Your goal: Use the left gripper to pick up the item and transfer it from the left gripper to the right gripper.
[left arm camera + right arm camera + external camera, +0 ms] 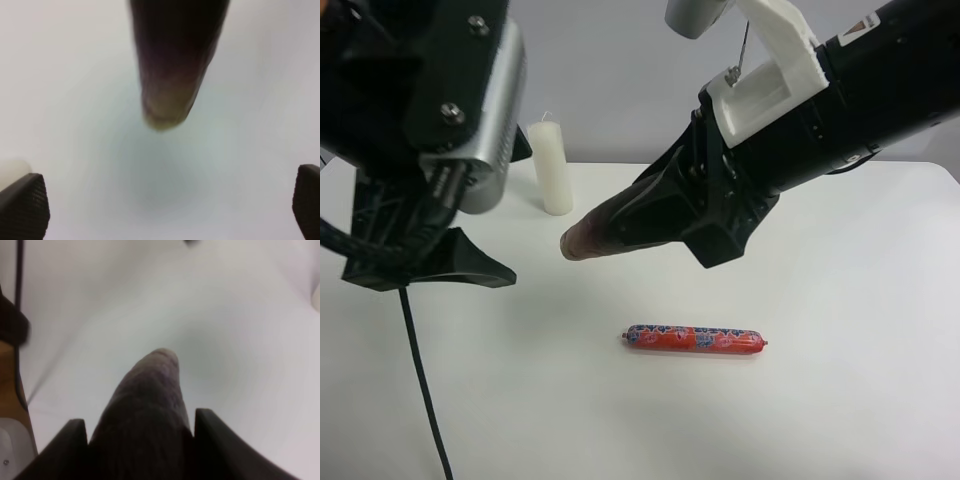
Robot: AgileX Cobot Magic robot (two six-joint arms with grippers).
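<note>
clamping the item, right gripper faces wide-open empty left gripper; sausage only overhead.

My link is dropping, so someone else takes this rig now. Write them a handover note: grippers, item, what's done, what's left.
Right gripper: shut on the dark purple item, held off the table, with the item's tip pointing toward the other gripper.
Left gripper: open and holding nothing; the item's tip is just ahead of it.
Also on the table: a wrapped sausage lying flat and a white candle standing, both apart from the grippers.
Done: pick-up and transfer look complete.
Left: probably only backing the open gripper away and checking the grip is firm.
</note>
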